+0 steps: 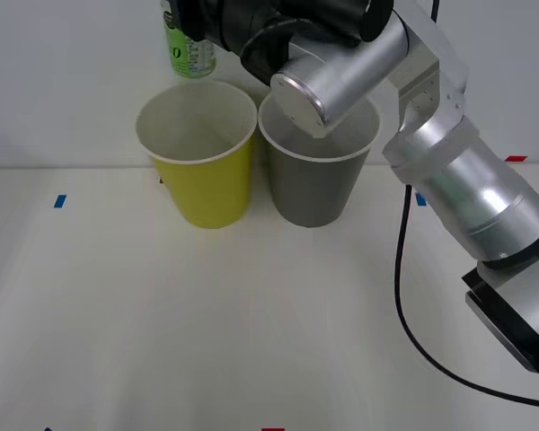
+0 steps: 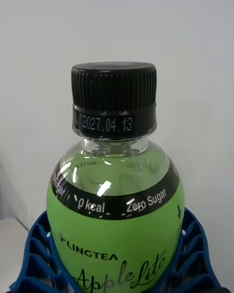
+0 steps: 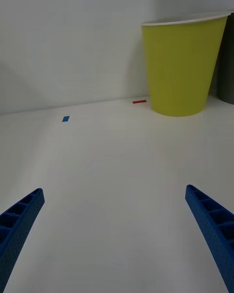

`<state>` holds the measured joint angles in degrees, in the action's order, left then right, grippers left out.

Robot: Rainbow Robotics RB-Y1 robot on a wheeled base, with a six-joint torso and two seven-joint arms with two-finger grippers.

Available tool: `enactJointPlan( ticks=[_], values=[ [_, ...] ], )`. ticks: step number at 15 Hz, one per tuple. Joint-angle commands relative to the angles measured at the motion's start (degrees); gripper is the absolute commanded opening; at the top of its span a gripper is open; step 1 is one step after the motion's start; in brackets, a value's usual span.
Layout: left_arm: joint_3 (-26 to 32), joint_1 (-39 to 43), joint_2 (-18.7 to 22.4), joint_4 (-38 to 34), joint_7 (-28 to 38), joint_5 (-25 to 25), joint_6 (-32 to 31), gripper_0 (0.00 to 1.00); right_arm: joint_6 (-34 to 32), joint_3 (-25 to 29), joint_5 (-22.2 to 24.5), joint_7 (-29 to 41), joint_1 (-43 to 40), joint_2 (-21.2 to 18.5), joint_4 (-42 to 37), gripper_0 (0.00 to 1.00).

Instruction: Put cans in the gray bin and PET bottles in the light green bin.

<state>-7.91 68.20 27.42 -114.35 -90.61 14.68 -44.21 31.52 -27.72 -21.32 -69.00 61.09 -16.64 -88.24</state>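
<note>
The bottle (image 2: pixel 115 215) is clear plastic, rounded at the shoulder, with a glossy green label and a ribbed black cap (image 2: pixel 114 100). It stands upright, cap up, pinched between my right gripper's (image 1: pixel 187 27) blue ribbed fingers (image 2: pixel 36 254). I'm holding it high above the back rim of the light green bin (image 1: pixel 200 166), my silver right arm reaching across over the gray bin (image 1: pixel 316 175) just beside it. Both bins are smooth, tapered and round on the white table (image 1: pixel 251 332). My left gripper (image 3: pixel 114 234) hangs low over the table, fingers spread wide.
</note>
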Motion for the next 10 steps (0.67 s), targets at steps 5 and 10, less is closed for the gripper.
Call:
enactJointPlan(
  ticks=[5,10],
  values=[
    [0.0,0.0,0.0,0.0,0.0,0.0,0.0,1.00,0.0,-0.3,2.0,0.5,0.0,0.4,0.0,1.00],
    [0.0,0.0,0.0,0.0,0.0,0.0,0.0,1.00,-0.1,-0.2,2.6,0.0,0.0,0.6,-0.2,1.00]
  ],
)
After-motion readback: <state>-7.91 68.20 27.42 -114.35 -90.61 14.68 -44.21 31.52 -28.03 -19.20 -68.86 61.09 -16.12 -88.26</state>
